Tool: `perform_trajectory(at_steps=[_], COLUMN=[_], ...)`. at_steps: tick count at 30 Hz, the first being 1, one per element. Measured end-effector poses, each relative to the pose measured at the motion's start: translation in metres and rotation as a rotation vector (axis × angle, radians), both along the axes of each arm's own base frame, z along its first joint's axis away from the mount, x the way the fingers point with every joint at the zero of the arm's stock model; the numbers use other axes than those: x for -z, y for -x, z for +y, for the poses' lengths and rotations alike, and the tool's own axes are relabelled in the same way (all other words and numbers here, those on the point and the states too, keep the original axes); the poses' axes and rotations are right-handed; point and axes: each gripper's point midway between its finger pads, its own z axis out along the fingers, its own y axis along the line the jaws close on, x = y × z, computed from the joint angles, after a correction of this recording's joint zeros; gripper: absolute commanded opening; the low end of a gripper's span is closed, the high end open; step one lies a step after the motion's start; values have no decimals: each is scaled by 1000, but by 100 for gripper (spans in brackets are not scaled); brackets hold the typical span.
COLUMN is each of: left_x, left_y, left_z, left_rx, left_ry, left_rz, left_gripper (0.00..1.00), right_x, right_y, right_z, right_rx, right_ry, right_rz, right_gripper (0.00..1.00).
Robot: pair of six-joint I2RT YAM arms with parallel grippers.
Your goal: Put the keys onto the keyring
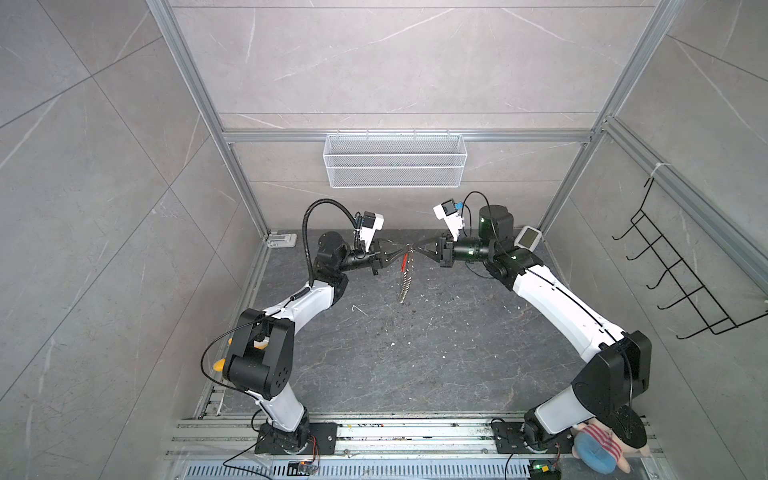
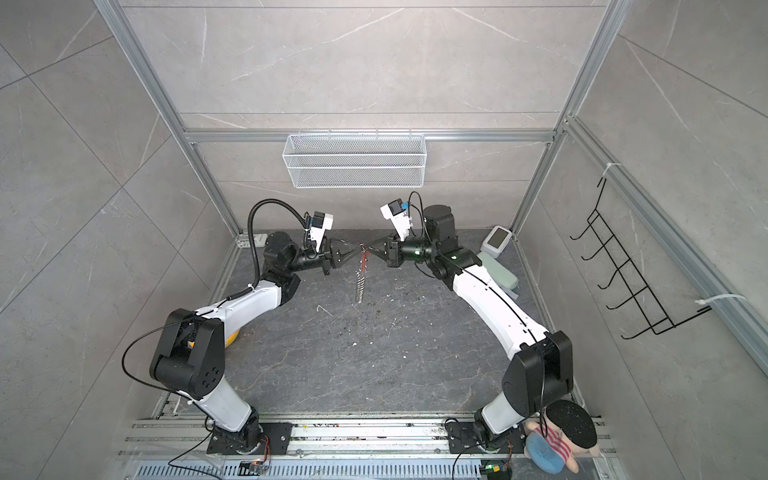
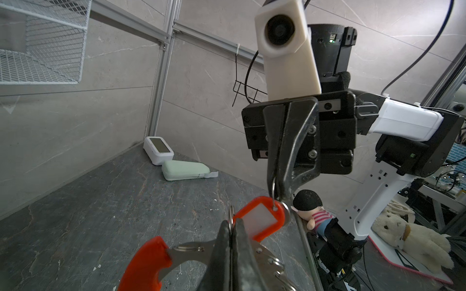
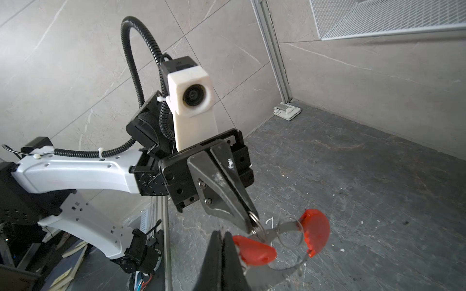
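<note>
Both grippers meet tip to tip above the back of the dark table. The keyring [image 1: 404, 286] [image 2: 360, 286] hangs below them, a grey band [image 3: 191, 252] fringed with silver loops and carrying a curved red strip [image 3: 145, 264] [image 4: 316, 234]. My left gripper [image 3: 231, 221] [image 1: 404, 249] [image 4: 252, 225] is shut on one thin silver loop of it. The keys show as a red tag with a white window [image 3: 259, 219] [image 4: 254, 249]. My right gripper [image 4: 224, 233] [image 3: 277, 194] [image 1: 417, 249] is shut on the small ring through the tag's hole. The tag lies against the keyring's band.
A white mesh basket [image 1: 395, 160] hangs on the back wall. A white clock-like device [image 3: 158, 150] and a mint case [image 3: 184, 170] lie at the back right. A black hook rack [image 1: 681, 266] hangs on the right wall. A plush doll [image 1: 602, 449] sits by the right arm's base.
</note>
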Motion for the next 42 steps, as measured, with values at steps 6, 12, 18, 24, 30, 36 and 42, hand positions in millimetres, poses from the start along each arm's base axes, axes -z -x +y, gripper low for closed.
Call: perform_trajectory(at_steps=[6, 12, 18, 24, 30, 36, 42], left_x=[5, 4, 2, 5, 7, 7, 5], left_y=[-1, 2, 4, 4, 3, 4, 5], left_z=[-1, 0, 1, 1, 1, 1, 0], left_rx=[-3, -5, -8, -8, -8, -7, -1], left_ry=[-19, -28, -37, -44, -48, -49, -48], left_rz=[1, -13, -33, -29, -18, -17, -20], left_gripper=[0, 0, 0, 0, 0, 0, 0], right_x=[-5, 7, 24, 27, 26, 26, 23], right_y=[-4, -10, -14, -13, -11, -10, -10], right_z=[4, 3, -1, 0, 2, 3, 5], right_rx=[39, 85, 111, 107, 95, 90, 87], right_ry=[62, 144, 216, 228, 226, 227, 230], right_rz=[-44, -51, -33, -36, -41, -46, -54], right_gripper=[0, 0, 0, 0, 0, 0, 0])
